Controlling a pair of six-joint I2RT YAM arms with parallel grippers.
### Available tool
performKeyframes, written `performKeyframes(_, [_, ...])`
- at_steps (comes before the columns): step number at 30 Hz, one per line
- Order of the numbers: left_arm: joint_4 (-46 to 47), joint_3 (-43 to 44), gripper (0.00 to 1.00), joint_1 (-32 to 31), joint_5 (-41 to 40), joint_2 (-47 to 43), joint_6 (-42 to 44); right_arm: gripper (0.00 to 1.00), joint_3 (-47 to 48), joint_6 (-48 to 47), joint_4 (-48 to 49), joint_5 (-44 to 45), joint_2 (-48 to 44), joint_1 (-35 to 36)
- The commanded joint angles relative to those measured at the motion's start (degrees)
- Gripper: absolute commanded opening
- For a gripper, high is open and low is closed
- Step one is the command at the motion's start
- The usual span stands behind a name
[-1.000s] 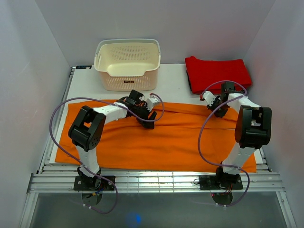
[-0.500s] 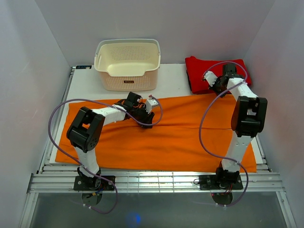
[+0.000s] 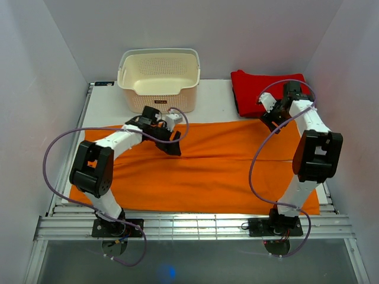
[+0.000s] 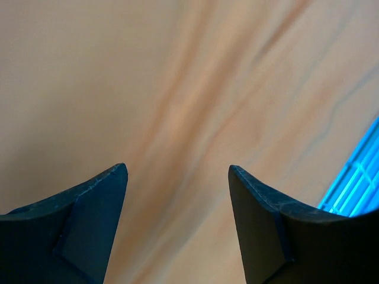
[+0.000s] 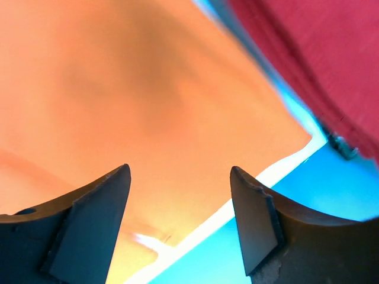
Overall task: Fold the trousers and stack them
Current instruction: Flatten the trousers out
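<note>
trousers lie spread flat just in front of the basket, on the side nearer the arms. they run well past it both ways, more to the right. left gripper hangs over the cloth in front of the basket, fingers apart w/ nothing between them. right gripper is far to the right of the basket, over the trousers' back edge. its fingers are apart too, also empty.

what could go wrong: the red cloth, right of the basket, sits right by that back edge, so the right gripper might pinch it along w/ the trousers. if the left gripper comes down mid-cloth, not at an edge, it could just bunch things up or grab one layer only. if both don't lift evenly, the fold prob goes crooked.

the trousers are bright orange, soft & plain. a long crease runs across the middle. small soft wrinkles show close up. not folded small yet, not stacked.
</note>
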Motion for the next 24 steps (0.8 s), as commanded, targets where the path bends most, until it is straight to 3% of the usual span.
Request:
performKeyframes(1, [-6.69,3.66,0.79,9.45,2.09,-4.37,-2.00,0.72,-6.92,-0.46,-7.57,-4.21,-4.65,-0.28])
performKeyframes(8, [-11.53,4.62,0.79,27.97,1.39,-4.37,4.58,0.69,-18.37,-0.02,-3.11,-4.74,-4.92,-0.36])
performKeyframes(12, [-15.11,11.28,0.81,35.46,0.59,-1.83,10.46,0.67,-22.68,-1.95,0.07,-2.11,-3.87,-1.33])
performKeyframes(16, [-20.13,19.89,0.80,41.36,-0.19,4.41,16.02,0.61,-28.13,-4.50,2.88,1.67,-3.16,-2.64])
performKeyframes(19, [-18.57,21.77,0.77,44.44,-2.48,7.05,17.43,0.59,-31.12,-6.34,5.25,3.69,-3.42,-4.13])
performKeyframes(24, [-15.40,24.13,0.68,50.33,-2.22,8.72,15.24,0.60,-27.45,-5.30,3.60,2.65,-4.65,-5.46])
